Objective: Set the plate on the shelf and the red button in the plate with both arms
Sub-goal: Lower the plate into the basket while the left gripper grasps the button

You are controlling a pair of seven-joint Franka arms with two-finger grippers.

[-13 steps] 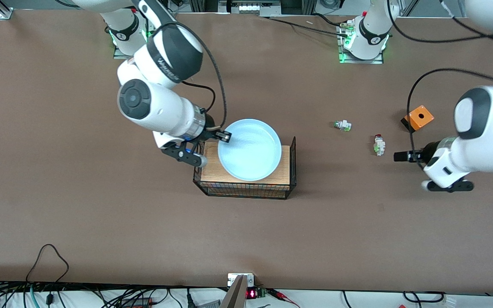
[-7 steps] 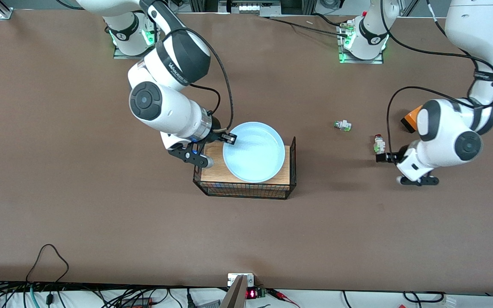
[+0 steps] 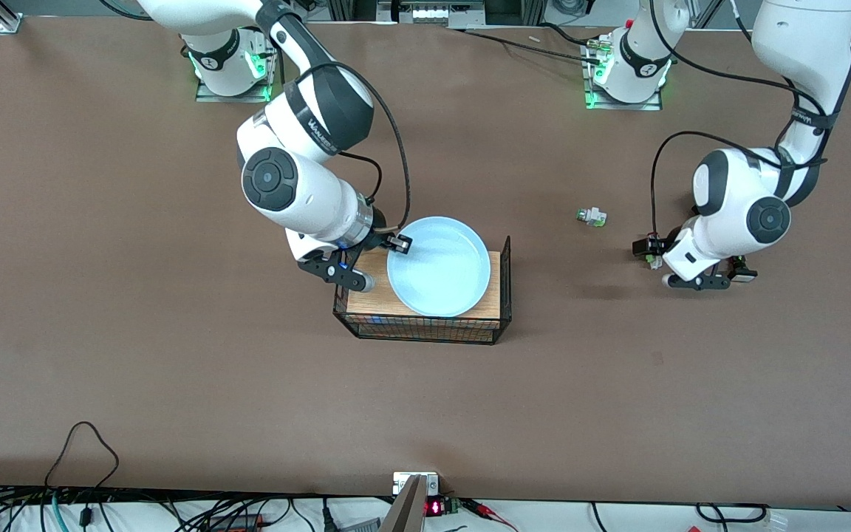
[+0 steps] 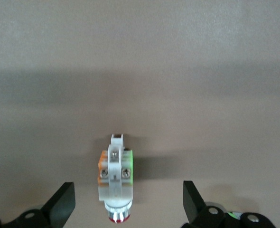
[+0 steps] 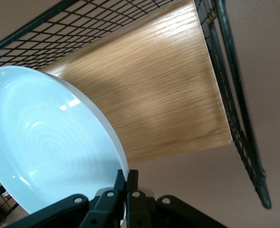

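Two moves at once: our left gripper (image 4: 126,206) has swung in, fingers spread around the red button (image 4: 115,183) (on the table); our right gripper (image 3: 396,244), pinching the plate (image 3: 438,266), lowers it into the basket (image 3: 425,329).

White lettering that appears to read "WANSHEN", or close to it, runs along the black elbow band of the white right robot arm (image 3: 329,111) above the brown table. A small red lit display on the circuit board (image 3: 434,507) at the table edge nearest the front camera shows characters too small to read. No other text is legible.
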